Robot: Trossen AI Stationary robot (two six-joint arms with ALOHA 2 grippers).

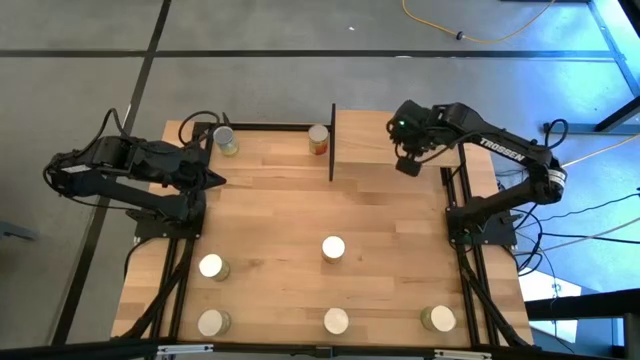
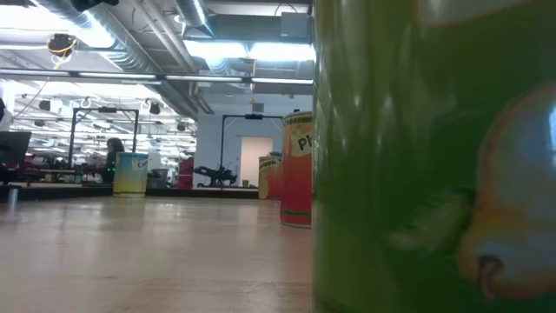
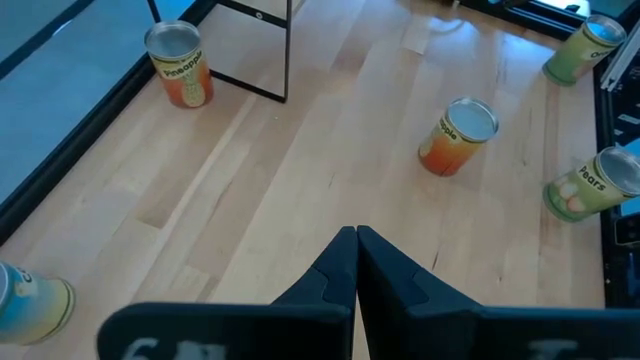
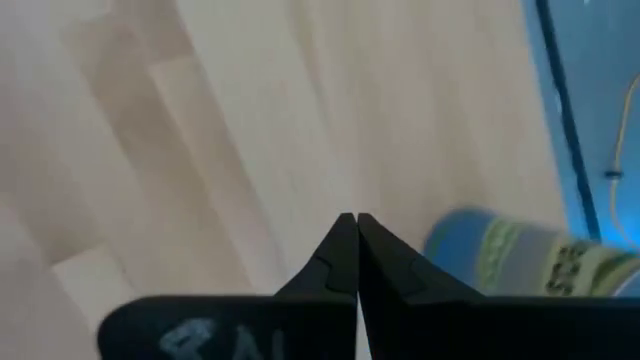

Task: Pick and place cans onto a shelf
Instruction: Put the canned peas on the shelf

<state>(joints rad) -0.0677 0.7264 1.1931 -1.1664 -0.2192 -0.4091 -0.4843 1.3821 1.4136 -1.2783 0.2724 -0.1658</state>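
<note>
Closest to the front edge of the desk stand three cans in a row, upright and well apart, and none of them has been touched. A little further in are two more cans, one on the left side and one near the middle, also upright on bare wood. That makes five that I judge are waiting to be carried. Next comes my left pincer, fingers pressed together with nothing between them, hanging over the left part of the desk and pointing inward. Further back is my right pincer, also pinched together and empty, sitting at the near edge of the shelf. Past its tips I see pale wood and, just beside them, a blue and green can. I take it to be resting on the shelf board, though I cannot tell whether it is upright or on its side, and from above my own arm hides it. At the very back, left of the shelf's black panel, two cans stand by the thin frame, one close against the panel and one near the left corner. They look to be on the desk rather than on the raised board, but I cannot be sure. By my reckoning one can is placed at best, and most of the job remains, starting with whichever can either arm can reach.
</note>
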